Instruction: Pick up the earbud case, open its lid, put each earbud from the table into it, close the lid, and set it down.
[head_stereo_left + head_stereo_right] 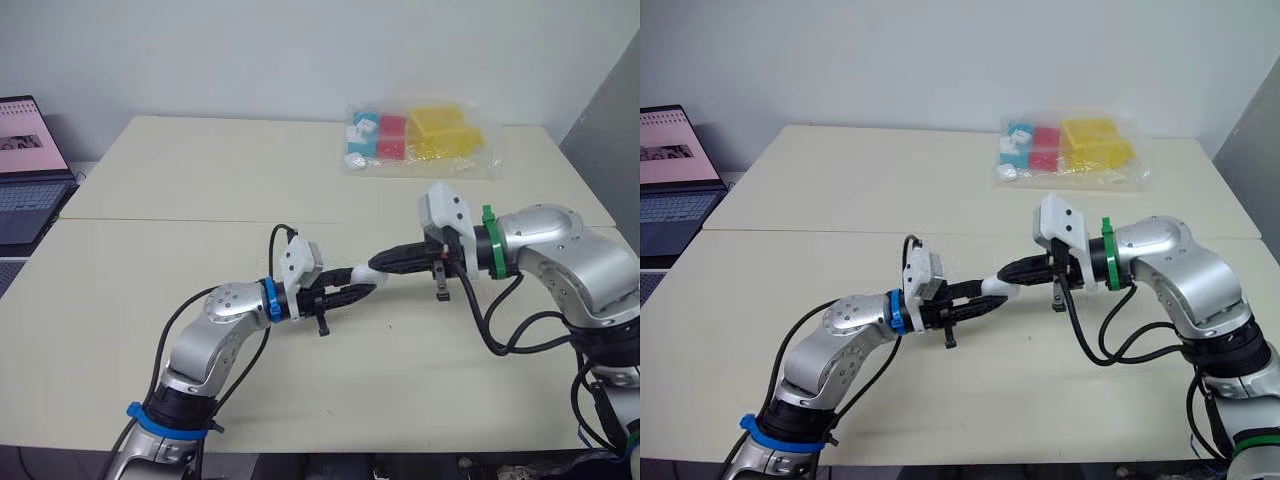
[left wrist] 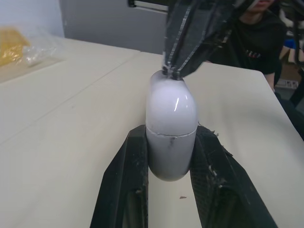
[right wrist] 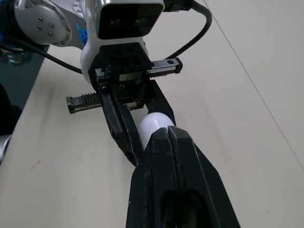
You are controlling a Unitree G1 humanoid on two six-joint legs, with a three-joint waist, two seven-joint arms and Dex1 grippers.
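Cream tabletop [image 1: 180, 190], laptop [image 1: 25, 165] at L edge, bag of coloured blocks [image 1: 420, 135] on far side. Held above the table betw both arms is the earbud case [image 2: 171, 137]. L gripper [image 1: 362, 288] clamps its lower half. R gripper [image 1: 388, 263] fingers are drawn together, tips on the lid [image 2: 172, 107]. Seam looks shut. Step, I'd judge: closing. Next, R must draw away & L set the shut case down on the table.

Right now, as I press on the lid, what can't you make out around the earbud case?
- Earbud case lid tip: covered by the right gripper, left wrist view.
- Case's lower shell: hidden inside the left gripper, right wrist view.
- Laptop: cut off by the left eye view's edge.
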